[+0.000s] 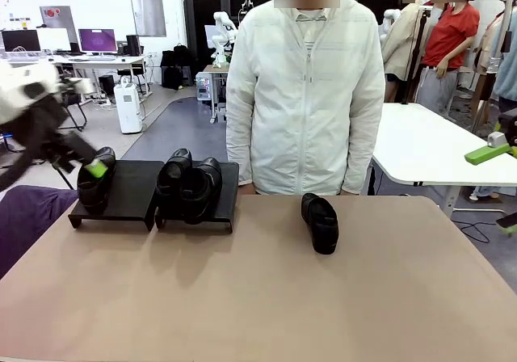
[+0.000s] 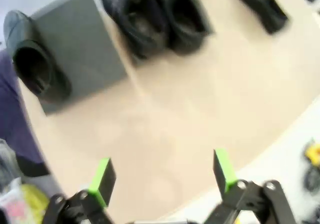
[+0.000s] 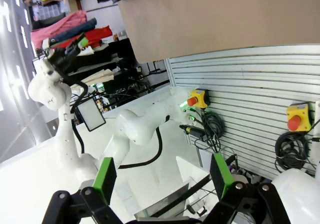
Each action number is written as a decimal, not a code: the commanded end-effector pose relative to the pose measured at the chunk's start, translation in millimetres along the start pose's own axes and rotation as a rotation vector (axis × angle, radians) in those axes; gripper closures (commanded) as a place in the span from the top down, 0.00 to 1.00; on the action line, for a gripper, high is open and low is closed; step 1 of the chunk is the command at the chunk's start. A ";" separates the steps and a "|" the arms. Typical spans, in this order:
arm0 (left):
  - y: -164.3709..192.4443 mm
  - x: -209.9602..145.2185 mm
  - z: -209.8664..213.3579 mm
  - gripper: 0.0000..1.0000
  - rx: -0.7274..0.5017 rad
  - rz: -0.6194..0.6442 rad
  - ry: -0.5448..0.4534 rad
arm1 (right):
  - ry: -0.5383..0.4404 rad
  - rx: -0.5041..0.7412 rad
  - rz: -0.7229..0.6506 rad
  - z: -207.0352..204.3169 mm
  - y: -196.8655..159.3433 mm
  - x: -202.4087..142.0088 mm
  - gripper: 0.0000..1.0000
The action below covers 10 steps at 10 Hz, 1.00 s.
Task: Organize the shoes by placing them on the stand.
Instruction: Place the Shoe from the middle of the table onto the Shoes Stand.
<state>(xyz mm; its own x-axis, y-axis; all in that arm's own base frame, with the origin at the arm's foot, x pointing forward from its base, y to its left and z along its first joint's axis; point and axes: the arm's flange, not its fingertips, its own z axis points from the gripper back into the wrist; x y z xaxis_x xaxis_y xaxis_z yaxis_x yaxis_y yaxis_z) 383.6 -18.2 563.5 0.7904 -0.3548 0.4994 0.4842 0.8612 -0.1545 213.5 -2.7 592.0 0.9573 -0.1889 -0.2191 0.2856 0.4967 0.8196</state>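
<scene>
Tan table (image 1: 242,297), two black stands (image 1: 121,192), one loose shoe (image 1: 321,222)

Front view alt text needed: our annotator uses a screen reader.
Three black shoes sit on the stand: one at the left end, two on the right platform. A fourth shoe lies on the table before a person. The open left gripper hovers by the left shoe.

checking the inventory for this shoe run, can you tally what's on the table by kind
shoes: 4, one on the left stand, two on the right stand, one on the bare table
stands: 2, left and right, side by side
total: 6
</scene>
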 end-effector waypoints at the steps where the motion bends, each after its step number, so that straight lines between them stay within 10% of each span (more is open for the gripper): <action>1: 47.4 -35.1 35.3 1.00 -0.186 -0.043 0.138 | 0.003 0.000 0.012 0.3 -0.5 -0.7 1.00; 5: 129.1 -65.0 35.8 1.00 -0.540 0.016 0.104 | 0.003 0.000 0.012 0.3 -0.5 -0.7 1.00; 10: 115.4 -88.9 47.8 1.00 -0.484 -0.006 0.105 | 0.003 0.000 0.012 0.3 -0.5 -0.7 1.00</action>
<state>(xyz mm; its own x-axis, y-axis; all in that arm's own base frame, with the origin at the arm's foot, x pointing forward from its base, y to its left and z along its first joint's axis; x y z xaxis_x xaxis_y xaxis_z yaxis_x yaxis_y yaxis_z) 358.4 132.5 545.1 0.8211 -0.4098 0.3973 0.5704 0.6158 -0.5435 213.5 -2.7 592.0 0.9573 -0.1889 -0.2189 0.2854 0.4969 0.8195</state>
